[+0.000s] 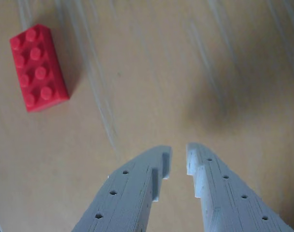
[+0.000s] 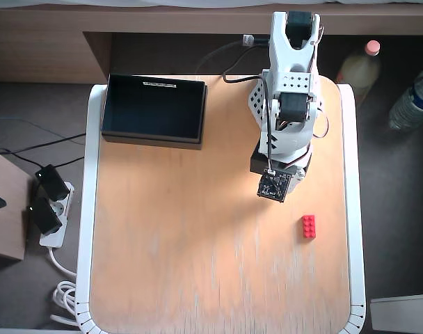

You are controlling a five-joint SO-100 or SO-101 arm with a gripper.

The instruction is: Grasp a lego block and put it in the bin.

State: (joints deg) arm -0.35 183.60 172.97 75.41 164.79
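Lego block (image 1: 39, 67): a small red brick with two rows of bumps. It lies flat on the table, bumps up. In the wrist view it is at the top left. In the overhead view (image 2: 309, 226) it is near the right side of the table.

Gripper (image 1: 179, 155): two light grey fingers (image 1: 132, 188) come up from the bottom of the wrist view. The tips are close, with a thin gap between them. They hold nothing. The brick is well apart from them, up and to the left.

Arm (image 2: 286, 90): white, reaching down from the top edge of the table in the overhead view. Its tip is up and to the left of the brick. The fingers are hidden under the arm here.

Bin (image 2: 153, 137): a black box with low walls at the top left of the table, well apart from the brick. It looks empty, but the inside is very dark, so that is hard to tell.

Table (image 2: 197, 264): light wood with a white rim.
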